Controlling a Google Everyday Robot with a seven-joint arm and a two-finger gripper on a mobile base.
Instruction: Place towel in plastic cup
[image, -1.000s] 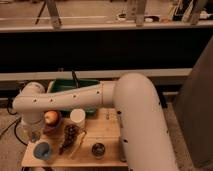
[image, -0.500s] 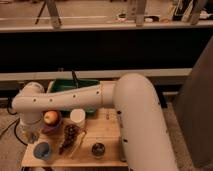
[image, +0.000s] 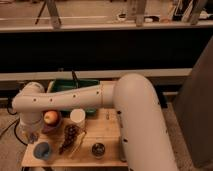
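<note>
The arm (image: 90, 97) sweeps in from the right and bends down at the left end of the bench (image: 107, 127). This puts the pincer (image: 29, 136) low at the bench's left edge, near the apple (image: 50, 117). The pincer is clenched, but I cannot tell whether it carries anything.

The dark bumpy bundle in the middle of the bench is most likely a bunch of grapes. I cannot make out the towel, so I cannot tell how far the task has got. 2 cups could be the target:
- The white cup (image: 77, 116) stands upright just behind the grapes.
- The blue cup (image: 42, 150) stands upright near the front left corner.

I cannot say which is the plastic one. The blue one has its mouth facing up, which suits dropping cloth in from above.

A dark can (image: 97, 149) stands to the right of the grapes, and a green bin (image: 75, 86) sits on the back part of the bench. Because the things are crowded, the pincer probably needs a steep approach, or it may knock the apple or a cup.
</note>
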